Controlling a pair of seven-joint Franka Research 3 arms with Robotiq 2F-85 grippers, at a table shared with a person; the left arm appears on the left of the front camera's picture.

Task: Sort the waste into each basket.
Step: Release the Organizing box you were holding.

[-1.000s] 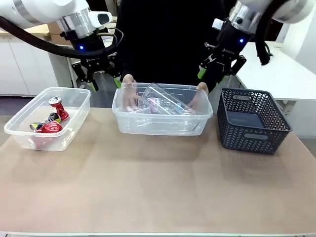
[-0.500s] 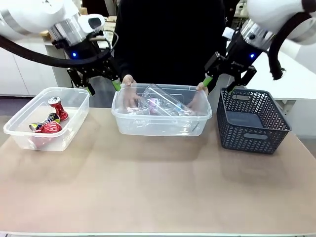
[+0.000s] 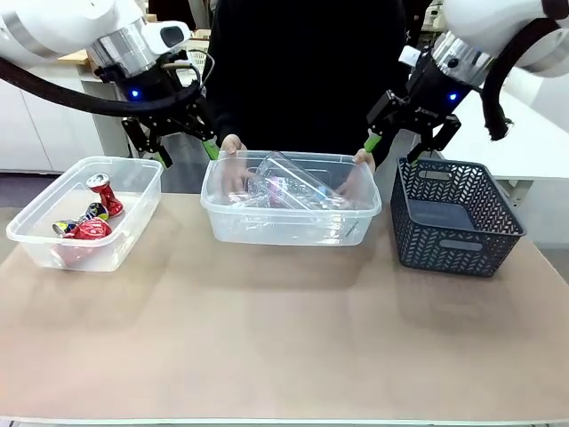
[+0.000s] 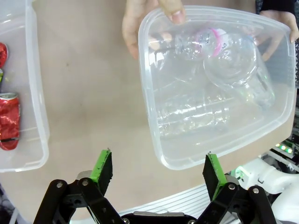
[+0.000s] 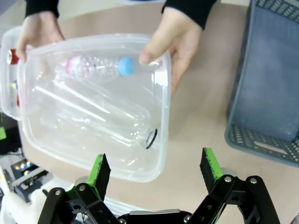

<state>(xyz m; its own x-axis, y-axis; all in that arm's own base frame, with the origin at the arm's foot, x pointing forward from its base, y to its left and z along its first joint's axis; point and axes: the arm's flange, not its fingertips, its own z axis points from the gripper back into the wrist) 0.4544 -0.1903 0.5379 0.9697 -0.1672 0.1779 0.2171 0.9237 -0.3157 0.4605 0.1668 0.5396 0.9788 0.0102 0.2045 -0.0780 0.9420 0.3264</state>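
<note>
A clear middle tub holds several clear plastic bottles; one has a pink label and a blue cap. A person's hands grip its far rim on both sides. The left clear tub holds red and multicoloured crushed cans. My left gripper hangs open above the gap between the two tubs. My right gripper hangs open above the middle tub's right end. Both wrist views look down on the middle tub between empty fingers.
A dark blue-grey lattice basket stands at the right of the table, close to the middle tub. The person in a black top stands at the far edge. The near half of the tan table is bare.
My right gripper has moved right and slightly down, nearer the dark basket. My left gripper shifted a little. The tub and the person's hands have stayed put.
</note>
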